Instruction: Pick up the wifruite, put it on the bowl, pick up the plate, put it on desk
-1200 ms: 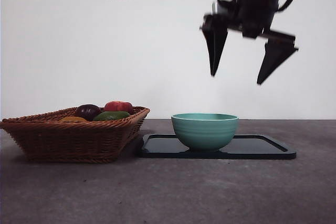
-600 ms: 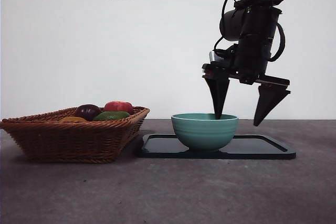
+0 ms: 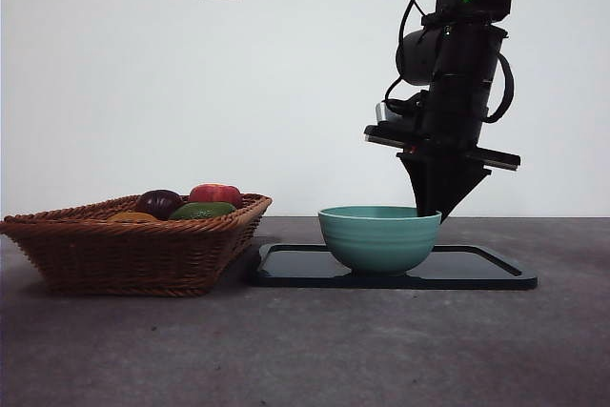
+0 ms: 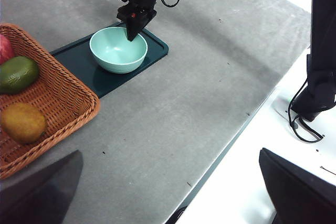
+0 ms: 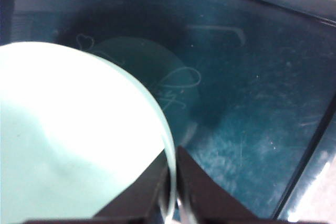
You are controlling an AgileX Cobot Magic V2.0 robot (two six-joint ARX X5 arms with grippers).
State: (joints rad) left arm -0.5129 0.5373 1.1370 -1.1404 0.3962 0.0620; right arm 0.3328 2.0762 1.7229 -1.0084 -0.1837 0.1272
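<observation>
The mint-green bowl (image 3: pixel 378 237) stands on a dark tray-like plate (image 3: pixel 477 269) on the desk (image 3: pixel 305 350). My right gripper (image 3: pixel 438 212) has come down from above and is shut on the bowl's right rim, one jaw inside and one outside, as the right wrist view shows (image 5: pixel 172 182) with the bowl (image 5: pixel 63 145) and plate (image 5: pixel 252 103). The brownish-orange wifruite (image 4: pixel 22 123) lies in the wicker basket (image 4: pixel 68 103), only just showing in the front view (image 3: pixel 132 217). My left gripper (image 4: pixel 168 182) is open and empty, high above the desk's near side, away from the bowl (image 4: pixel 118 51).
The basket (image 3: pixel 133 254) stands left of the plate and also holds a green fruit (image 3: pixel 202 210), a dark purple fruit (image 3: pixel 158 202) and a red one (image 3: pixel 215 193). The desk's edge (image 4: pixel 247 124) runs beside a white floor with another arm's base (image 4: pixel 315 93).
My right gripper came down from high above, open, to the bowl and shut on its right rim. The bowl shifted slightly to the right.
</observation>
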